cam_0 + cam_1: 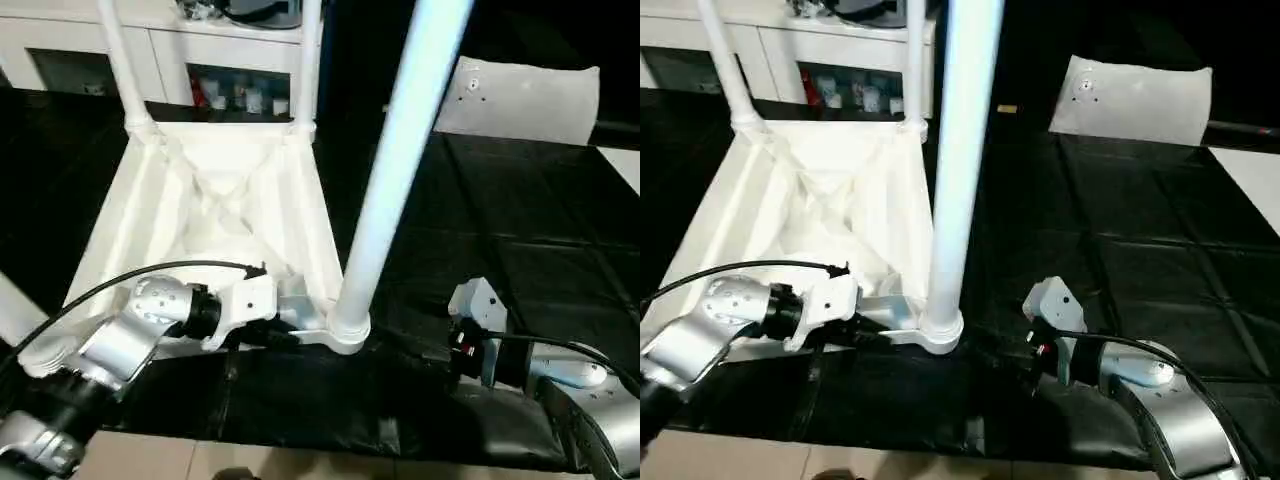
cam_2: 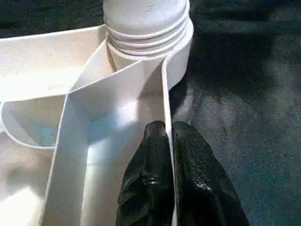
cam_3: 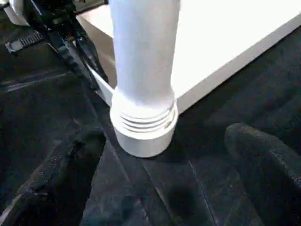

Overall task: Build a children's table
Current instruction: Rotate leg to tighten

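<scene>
Already four legs stand in the overturned tabletop.

Head views: tabletop [image 1: 215, 215] lies ribbed side up on the black worktop [image 1: 520, 230]; two far legs [image 1: 120, 60] and [image 1: 308, 60] are upright in their sockets, near right leg [image 1: 400, 150] stands in its corner socket [image 1: 345, 328]. The near left leg stands in its corner too. Left wrist view: left claw [image 2: 169, 155] is closed on the tabletop's edge wall beside that socket. Right wrist view: right claw [image 3: 164, 183] hangs spread, empty, just before the leg's ringed base [image 3: 143, 117]. Judgement: largely built; turning upright is left.
</scene>
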Controlling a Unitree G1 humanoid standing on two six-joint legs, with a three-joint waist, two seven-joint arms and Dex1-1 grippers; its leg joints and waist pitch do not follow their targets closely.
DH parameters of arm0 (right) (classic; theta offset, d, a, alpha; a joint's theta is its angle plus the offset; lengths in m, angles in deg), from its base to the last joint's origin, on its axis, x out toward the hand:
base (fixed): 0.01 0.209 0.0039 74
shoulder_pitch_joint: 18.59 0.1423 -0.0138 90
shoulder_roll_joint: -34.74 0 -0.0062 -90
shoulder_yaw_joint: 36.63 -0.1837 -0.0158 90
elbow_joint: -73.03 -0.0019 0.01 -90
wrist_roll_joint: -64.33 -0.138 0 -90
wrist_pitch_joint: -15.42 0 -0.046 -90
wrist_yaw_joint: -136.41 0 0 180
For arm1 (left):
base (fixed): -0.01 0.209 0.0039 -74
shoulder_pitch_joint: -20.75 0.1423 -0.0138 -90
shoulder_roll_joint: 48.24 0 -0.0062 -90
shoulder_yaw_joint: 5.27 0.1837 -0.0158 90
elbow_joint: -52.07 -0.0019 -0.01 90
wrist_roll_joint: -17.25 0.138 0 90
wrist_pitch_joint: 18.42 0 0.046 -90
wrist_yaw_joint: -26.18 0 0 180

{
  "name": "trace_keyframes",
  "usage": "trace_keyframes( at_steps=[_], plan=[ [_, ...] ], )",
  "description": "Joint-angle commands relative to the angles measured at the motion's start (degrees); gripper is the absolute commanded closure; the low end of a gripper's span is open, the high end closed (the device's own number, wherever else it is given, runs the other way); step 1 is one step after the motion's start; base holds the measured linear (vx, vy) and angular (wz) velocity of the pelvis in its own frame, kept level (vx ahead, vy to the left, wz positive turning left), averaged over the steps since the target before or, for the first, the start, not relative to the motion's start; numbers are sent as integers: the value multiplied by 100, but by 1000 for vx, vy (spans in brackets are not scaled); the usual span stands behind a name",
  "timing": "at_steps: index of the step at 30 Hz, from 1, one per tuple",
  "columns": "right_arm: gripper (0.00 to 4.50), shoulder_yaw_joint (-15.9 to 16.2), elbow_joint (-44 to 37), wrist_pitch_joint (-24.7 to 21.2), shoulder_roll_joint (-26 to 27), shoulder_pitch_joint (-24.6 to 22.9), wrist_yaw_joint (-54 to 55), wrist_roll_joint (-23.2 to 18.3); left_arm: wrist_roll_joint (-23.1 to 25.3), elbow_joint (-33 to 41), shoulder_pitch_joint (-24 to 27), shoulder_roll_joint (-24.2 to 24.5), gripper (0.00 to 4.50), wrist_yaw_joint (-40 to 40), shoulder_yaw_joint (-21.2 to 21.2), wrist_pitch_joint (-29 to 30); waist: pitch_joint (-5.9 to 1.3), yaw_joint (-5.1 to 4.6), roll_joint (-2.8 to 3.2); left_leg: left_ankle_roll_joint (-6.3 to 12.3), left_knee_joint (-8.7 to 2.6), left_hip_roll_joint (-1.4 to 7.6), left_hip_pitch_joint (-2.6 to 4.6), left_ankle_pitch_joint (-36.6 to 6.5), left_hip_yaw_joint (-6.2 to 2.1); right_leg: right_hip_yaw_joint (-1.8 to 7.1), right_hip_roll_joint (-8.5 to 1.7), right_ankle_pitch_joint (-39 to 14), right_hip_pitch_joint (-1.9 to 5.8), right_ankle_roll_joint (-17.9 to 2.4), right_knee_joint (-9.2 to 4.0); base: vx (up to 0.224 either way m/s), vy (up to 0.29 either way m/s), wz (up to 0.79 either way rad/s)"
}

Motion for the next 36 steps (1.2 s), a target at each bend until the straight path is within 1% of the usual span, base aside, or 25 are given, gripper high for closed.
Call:
trace_keyframes(
  at_steps=[1,3,4,5,7,8,11,12,13,14,15,16,17,18,19,21,22,23,25,27,28,29,32,33,36],
  plan=[
    [0,5,74,-4,-5,54,23,47,-287,-99,-87,-193,444,42,-156,43,-267,-18,-16,108,-433,301,-40,-822,-85,328,-553,-1317,234,-882,-500,0,0,0],
    [0,69,178,-16,19,165,-77,11,-338,-65,-27,-193,444,173,-126,222,-268,-10,-15,111,-438,305,-35,-848,-88,327,-561,-1619,222,-784,-528,0,0,0],
    [0,87,196,-16,20,190,-100,8,-310,-39,-2,-173,444,177,-101,227,-269,-33,-1,104,-446,309,-39,-864,-97,320,-558,-1698,216,-782,-522,0,0,0],
    [0,117,241,-29,32,251,-152,-14,-227,-20,48,-137,444,171,-55,133,-271,-37,-30,120,-440,316,-33,-857,-91,323,-556,-1711,207,-753,-533,0,0,0],
    [0,146,307,-57,58,341,-218,-63,-81,-45,107,-97,444,151,1,-126,-276,-61,-15,146,-442,316,-52,-836,-104,318,-554,-1614,213,-779,-513,0,0,0],
    [0,195,422,11,91,471,-317,-73,-59,-71,107,-106,444,252,17,-120,-280,-69,-25,168,-434,314,-39,-805,-91,318,-545,-1505,204,-815,-501,0,0,0],
    [0,265,671,110,198,708,-590,-174,-66,-141,54,-175,444,444,22,-69,-289,-60,-19,205,-422,318,-39,-682,-75,322,-559,-1302,213,-909,-485,0,0,0],
    [29,293,785,157,238,794,-673,-184,-55,-167,35,-186,450,506,43,-105,-288,-65,-34,212,-424,315,-46,-647,-76,318,-555,-1262,219,-940,-478,0,0,0],
    [29,306,838,178,256,834,-710,-189,-50,-178,27,-190,450,534,53,-123,-298,-61,-30,221,-416,313,-44,-633,-72,318,-557,-1227,216,-960,-468,0,0,0],
    [36,362,1002,271,292,960,-836,-173,-30,-197,1,-192,450,623,97,-172,-291,-59,-24,222,-419,311,-44,-612,-70,320,-556,-1215,213,-960,-475,0,0,0],
    [49,362,1002,271,292,960,-836,-173,-30,-197,1,-192,450,623,97,-172,-302,-56,-39,237,-412,311,-43,-556,-67,316,-562,-1135,219,-995,-456,0,0,0],
    [62,463,1262,348,328,1184,-1094,-196,4,-187,-38,-183,450,802,184,-259,-307,-59,-102,278,-405,312,-40,-494,-53,307,-548,-1017,216,-1017,-449,0,0,0],
    [74,492,1349,361,335,1266,-1183,-204,0,-168,-49,-179,450,871,213,-298,-297,-54,-86,301,-412,308,-47,-490,-58,307,-556,-1070,219,-1034,-447,0,0,0],
    [74,518,1434,355,341,1347,-1282,-225,-7,-144,-58,-174,450,935,239,-327,-302,-47,-68,302,-408,310,-37,-502,-57,305,-564,-1088,211,-1052,-443,0,0,0],
    [85,528,1467,350,343,1378,-1320,-235,-10,-134,-61,-172,450,960,248,-337,-308,-32,-65,310,-401,321,-19,-476,-48,311,-572,-994,207,-1085,-441,0,0,0],
    [106,596,1670,390,342,1549,-1583,-234,18,-106,-90,-167,450,1087,291,-413,-303,-19,-68,333,-410,330,-8,-444,-41,298,-559,-804,195,-1140,-420,0,0,0],
    [117,630,1775,393,338,1633,-1745,-240,58,-111,-116,-168,450,1155,316,-452,-296,-22,-87,349,-409,330,-1,-462,-36,294,-556,-767,184,-1161,-412,0,0,0],
    [130,683,1906,422,325,1738,-1941,-221,86,-118,-151,-175,450,1270,353,-501,-292,-5,-76,353,-414,333,1,-545,-34,284,-573,-858,186,-1188,-419,0,0,0],
    [139,725,2007,457,312,1807,-2060,-219,94,-122,-170,-185,450,1328,364,-525,-290,21,-77,323,-423,343,1,-587,-35,287,-582,-926,190,-1163,-424,0,0,0],
    [158,806,2186,539,277,1935,-2315,-199,136,-138,-224,-184,450,1425,413,-555,-274,17,-92,301,-437,344,-16,-601,-42,284,-586,-924,197,-1159,-427,0,0,0],
    [158,820,2216,553,271,1956,-2358,-194,144,-141,-233,-183,450,1442,422,-560,-275,10,-99,294,-432,337,-16,-636,-41,281,-583,-967,194,-1161,-427,0,0,0],
    [173,895,2295,547,230,2045,-2620,-208,196,-216,-294,-191,450,1496,441,-618,-270,23,-98,273,-429,340,-7,-661,-39,289,-596,-1022,192,-1153,-440,0,0,0],
    [193,977,2317,511,189,2114,-2842,-221,238,-330,-351,-205,450,1531,428,-685,-272,32,-116,314,-427,337,-16,-590,-39,287,-586,-907,202,-1167,-423,0,0,0],
    [211,1018,2343,514,170,2147,-2938,-209,249,-372,-372,-212,450,1547,418,-702,-264,42,-116,325,-429,346,-15,-535,-40,283,-588,-800,195,-1188,-413,0,0,0],
    [227,1062,2395,538,155,2195,-3053,-180,257,-416,-399,-214,450,1582,410,-699,-265,47,-121,326,-428,347,-19,-538,-41,280,-597,-814,202,-1218,-412,0,0,0]
  ],
)
